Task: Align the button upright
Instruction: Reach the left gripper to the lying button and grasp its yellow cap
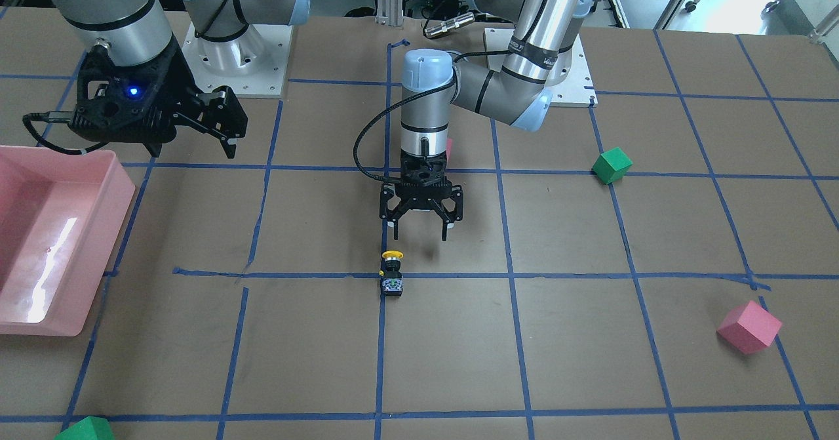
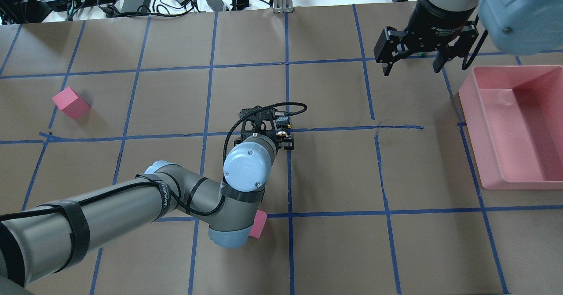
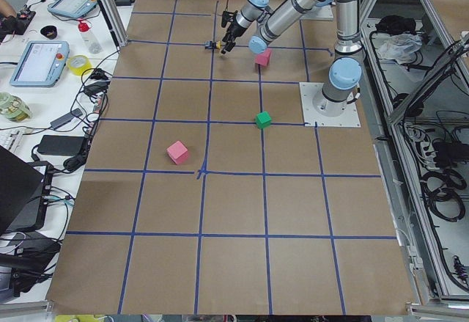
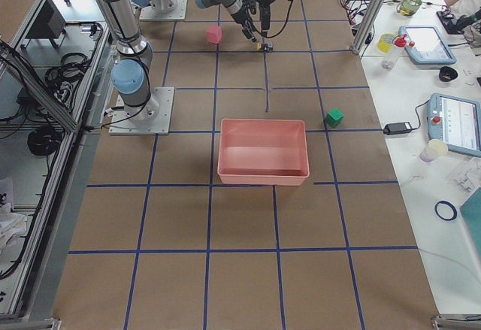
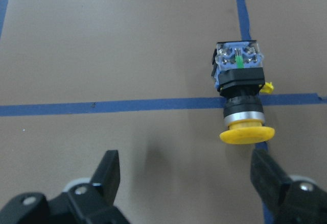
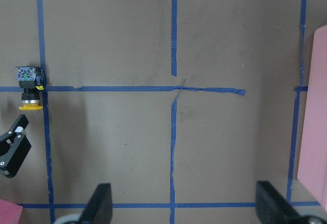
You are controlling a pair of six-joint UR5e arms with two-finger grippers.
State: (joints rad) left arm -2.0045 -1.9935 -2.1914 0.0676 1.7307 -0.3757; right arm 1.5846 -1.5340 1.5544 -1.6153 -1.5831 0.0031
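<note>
The button lies on its side on the brown table, on a blue tape crossing, with its yellow cap toward the robot. In the left wrist view the button shows its blue-and-whitish base end farthest from the camera. My left gripper hangs open just behind the button, pointing down, touching nothing. In the left wrist view the button sits ahead of the left gripper, near the view's right finger. My right gripper is open and empty, raised near the pink bin. The right wrist view shows the button at its left edge.
A pink bin stands on the robot's right side. A green cube and a pink cube lie on the robot's left side. Another green cube is at the far edge. A pink cube lies under my left arm.
</note>
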